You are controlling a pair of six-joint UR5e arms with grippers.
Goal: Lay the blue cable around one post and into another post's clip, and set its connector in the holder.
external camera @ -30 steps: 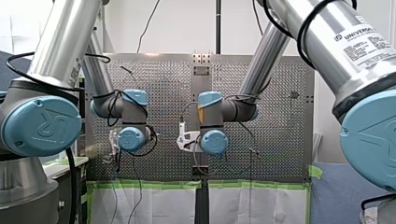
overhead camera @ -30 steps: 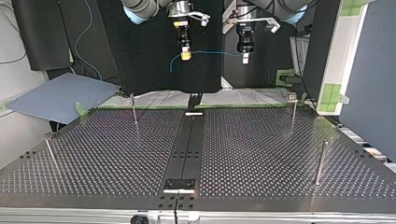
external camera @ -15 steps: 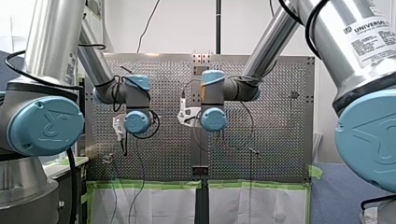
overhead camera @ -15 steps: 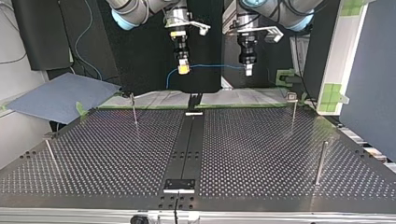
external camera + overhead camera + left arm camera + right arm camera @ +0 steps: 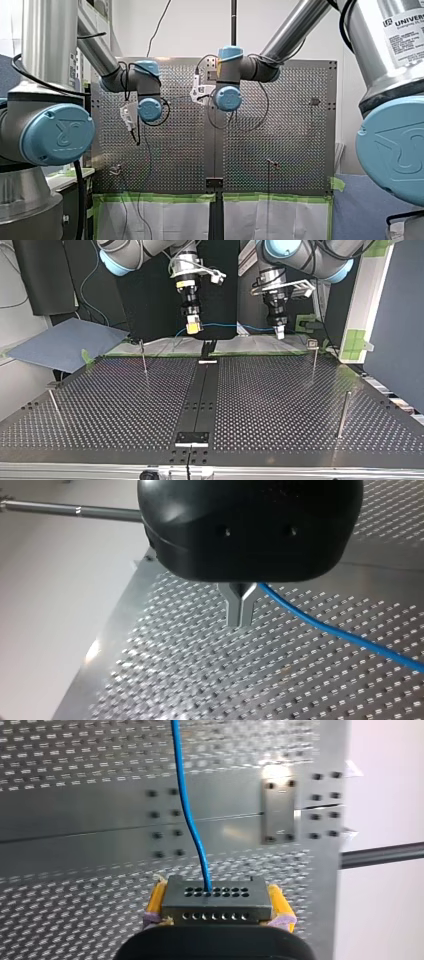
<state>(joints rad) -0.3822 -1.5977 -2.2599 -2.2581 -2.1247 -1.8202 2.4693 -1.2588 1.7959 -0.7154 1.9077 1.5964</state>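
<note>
Top view: both arms hang above the far edge of the worktop (image 5: 280, 390), with the cable (image 5: 232, 325) strung between them in the air, clear of every post. The yellow-padded right pincer (image 5: 193, 328) is clamped on the connector (image 5: 216, 900). The right wrist view confirms the black body sits square between the pads, the cable leaving its forward face. On the left pincer (image 5: 241, 614) the metal fingers are closed together, gripping the cable near their root, and it trails off to one side.

Assessment: nothing is routed yet. The step in hand appears to be lifting the span.

Recommendations:
- Lower both arms together and hold the spacing between them. Slack would let the cable sag and catch a post top. Too much tension could drag it through the metal fingers or load the connector.
- Bring the cable against the post's shaft well below the top, so it bears on the post rather than riding over it.
- Candidates are a thin post (image 5: 143, 356) at the top view's left and a headed post (image 5: 314, 357) at its right, whose small cap may be the clip – too small to confirm.
- The holder is not identified with certainty. A black block (image 5: 191, 437) at the centre strip's near end is the likely one.
</note>
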